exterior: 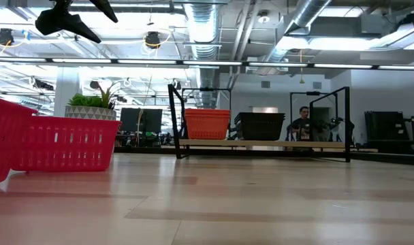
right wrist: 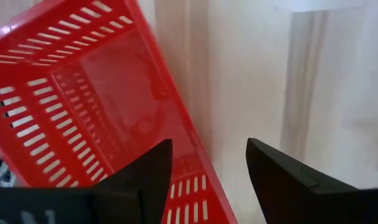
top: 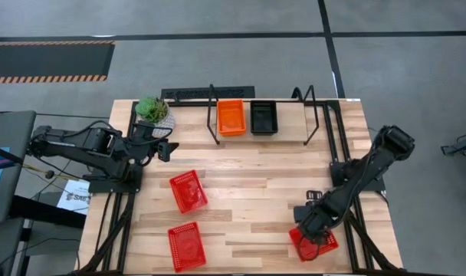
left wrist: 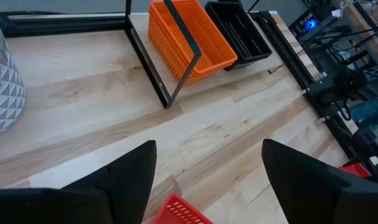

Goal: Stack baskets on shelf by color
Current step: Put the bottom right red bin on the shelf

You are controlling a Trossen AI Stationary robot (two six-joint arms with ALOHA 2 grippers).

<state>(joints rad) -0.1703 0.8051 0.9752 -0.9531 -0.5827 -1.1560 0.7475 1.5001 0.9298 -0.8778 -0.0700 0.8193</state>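
On the shelf (top: 310, 115) sit an orange basket stack (top: 231, 117) and a black basket (top: 264, 117), side by side, nothing inside. Three red baskets lie on the bench (top: 256, 180): one mid-left (top: 188, 191), one front-left (top: 185, 246), one front-right (top: 313, 244). The right end effector (top: 307, 230), fingers apart, straddles that last basket's rim. The left end effector (top: 169, 149) hovers open, holding nothing, beside the plant pot (top: 155, 112).

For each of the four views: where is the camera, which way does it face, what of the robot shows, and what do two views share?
High: above, facing straight down on table, both arms, the left gripper, the right gripper.
Low: table height, facing the shelf; an arm overhead.
Left wrist: looks past open fingers at the orange baskets.
Right wrist: looks past open fingers at a red basket.
Shared: high, low and left wrist show the orange and black baskets.
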